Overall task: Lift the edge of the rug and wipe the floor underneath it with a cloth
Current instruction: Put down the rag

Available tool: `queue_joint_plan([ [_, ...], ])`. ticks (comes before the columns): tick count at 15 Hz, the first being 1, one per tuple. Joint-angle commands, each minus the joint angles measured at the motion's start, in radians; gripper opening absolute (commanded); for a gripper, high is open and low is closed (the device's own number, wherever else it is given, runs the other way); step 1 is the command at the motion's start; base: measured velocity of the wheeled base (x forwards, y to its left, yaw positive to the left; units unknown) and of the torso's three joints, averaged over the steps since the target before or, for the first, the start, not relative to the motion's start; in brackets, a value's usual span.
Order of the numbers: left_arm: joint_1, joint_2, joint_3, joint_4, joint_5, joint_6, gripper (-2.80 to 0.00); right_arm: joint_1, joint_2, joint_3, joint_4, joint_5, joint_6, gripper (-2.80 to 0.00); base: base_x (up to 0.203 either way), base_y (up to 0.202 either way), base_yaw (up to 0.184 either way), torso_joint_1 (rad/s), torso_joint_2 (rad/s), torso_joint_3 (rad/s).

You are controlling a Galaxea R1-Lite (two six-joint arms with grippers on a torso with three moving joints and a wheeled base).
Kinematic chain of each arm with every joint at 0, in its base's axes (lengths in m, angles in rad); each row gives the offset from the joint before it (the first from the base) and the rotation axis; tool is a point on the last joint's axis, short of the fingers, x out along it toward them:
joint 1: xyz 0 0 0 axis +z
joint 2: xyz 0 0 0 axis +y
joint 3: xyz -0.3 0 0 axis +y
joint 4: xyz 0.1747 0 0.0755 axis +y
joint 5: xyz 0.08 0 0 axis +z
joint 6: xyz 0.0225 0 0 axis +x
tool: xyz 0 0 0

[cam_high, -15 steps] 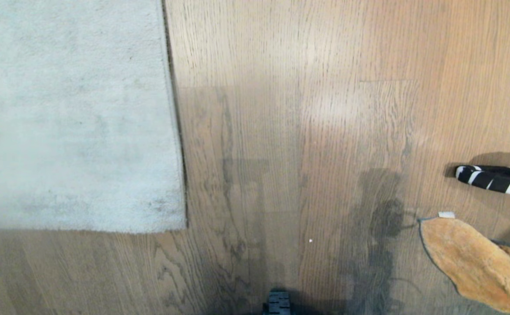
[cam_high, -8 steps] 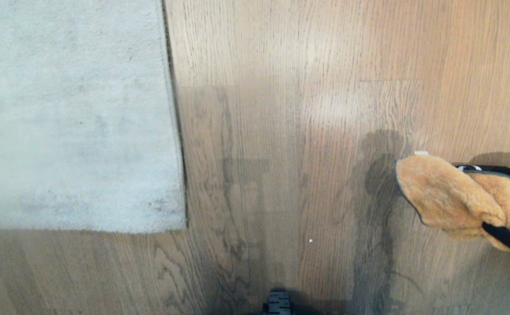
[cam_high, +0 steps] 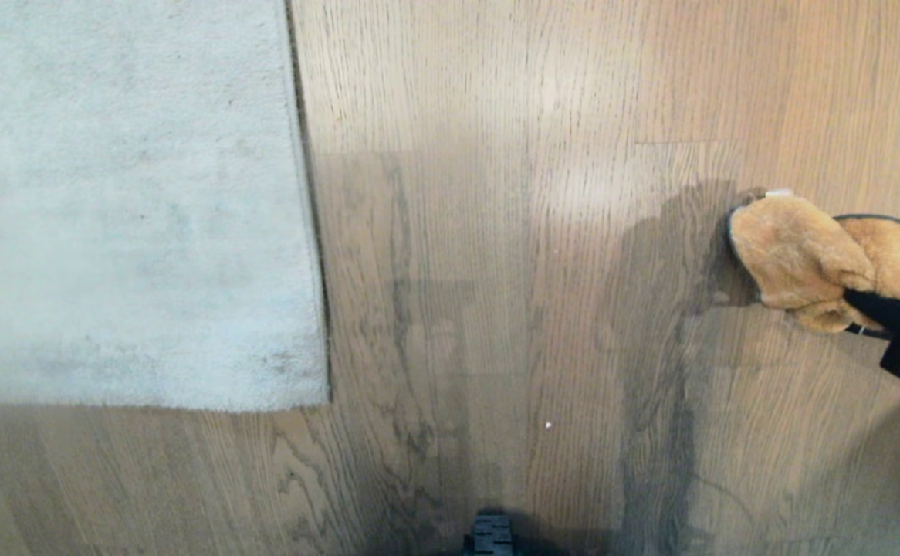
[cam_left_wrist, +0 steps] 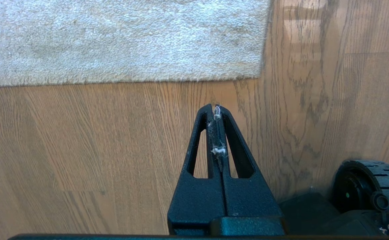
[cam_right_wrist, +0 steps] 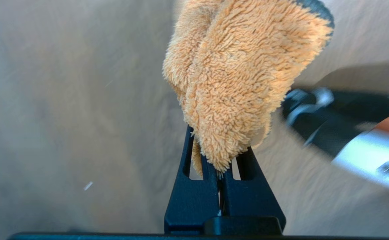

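Oak-look plank floor (cam_high: pixel 496 232) with a pale rug lying flat at the left.
The rug edge (cam_high: pixel 315 255) sits well apart from the right gripper (cam_right_wrist: pixel 219 166), which pinches the orange cloth (cam_high: pixel 797 255) above a black-and-white striped tool (cam_right_wrist: pixel 341 133); the left gripper (cam_left_wrist: pixel 216 111) rests closed, empty.

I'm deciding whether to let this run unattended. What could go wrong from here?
1. The right pincer pinches only a fold of the cloth; the hanging bulk could slip out during wiping.
2. The rug edge lies flat, and the left pincer is shut with lint between its tips, so lifting may fumble.
3. A black-and-white striped object lies near the cloth and could be knocked.
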State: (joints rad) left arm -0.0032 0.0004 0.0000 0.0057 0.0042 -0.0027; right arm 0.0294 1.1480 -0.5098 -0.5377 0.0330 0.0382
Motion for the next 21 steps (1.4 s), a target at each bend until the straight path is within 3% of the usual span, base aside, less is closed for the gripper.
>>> queue_joint_plan([
  [1,0.0,0.0,0.0,0.0,0.0,0.0,-2.8,-0.046,0.072,-0.046,-0.016,-0.001,-0.007,-2.8,0.0,0.0,0.0,0.0,0.0,0.0],
  [7,0.0,0.0,0.0,0.0,0.0,0.0,-2.8,-0.067,0.185,-0.205,-0.049,-0.002,-0.003,-2.8,0.0,0.0,0.0,0.0,0.0,0.0],
  [11,0.0,0.0,0.0,0.0,0.0,0.0,-2.8,-0.068,0.279,-0.316,-0.103,-0.095,-0.006,-2.8,0.0,0.0,0.0,0.0,0.0,0.0],
  [12,0.0,0.0,0.0,0.0,0.0,0.0,-2.8,-0.068,0.285,-0.325,-0.105,-0.1,-0.006,0.0,0.0,0.0,0.0,0.0,0.0,0.0],
  [18,0.0,0.0,0.0,0.0,0.0,0.0,-2.8,-0.074,0.317,-0.316,-0.198,-0.108,-0.002,0.0,0.0,0.0,0.0,0.0,0.0,0.0],
  [21,0.0,0.0,0.0,0.0,0.0,0.0,-2.8,-0.074,0.297,-0.24,-0.228,-0.108,-0.003,0.0,0.0,0.0,0.0,0.0,0.0,0.0],
])
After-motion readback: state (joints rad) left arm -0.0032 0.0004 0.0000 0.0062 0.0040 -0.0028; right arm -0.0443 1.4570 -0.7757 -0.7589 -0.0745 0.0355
